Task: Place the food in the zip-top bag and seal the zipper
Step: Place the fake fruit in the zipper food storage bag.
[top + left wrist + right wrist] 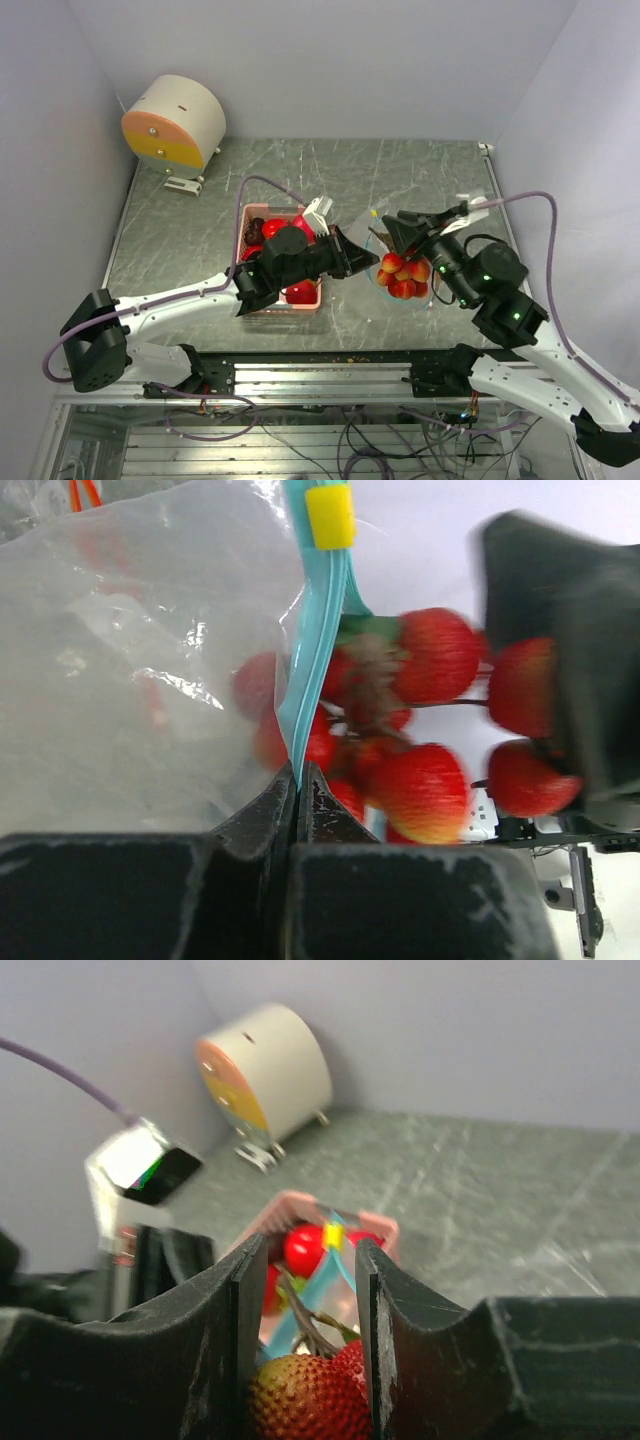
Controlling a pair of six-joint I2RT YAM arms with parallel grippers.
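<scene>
left jaws pinch bag (120,680) by zipper strip (318,630), strip running straight away; right jaws clamp tomato cluster (403,275).

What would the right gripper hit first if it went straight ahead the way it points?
Likely the bag's teal zipper edge, just ahead of the right gripper; the pink tray lies beyond.

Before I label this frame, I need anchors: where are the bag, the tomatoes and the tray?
bag (130,660), left wrist view, on its clear side wall.
tomatoes (403,276), top view, middle of the red cluster.
tray (265,208), top view, on its far pink rim.
</scene>
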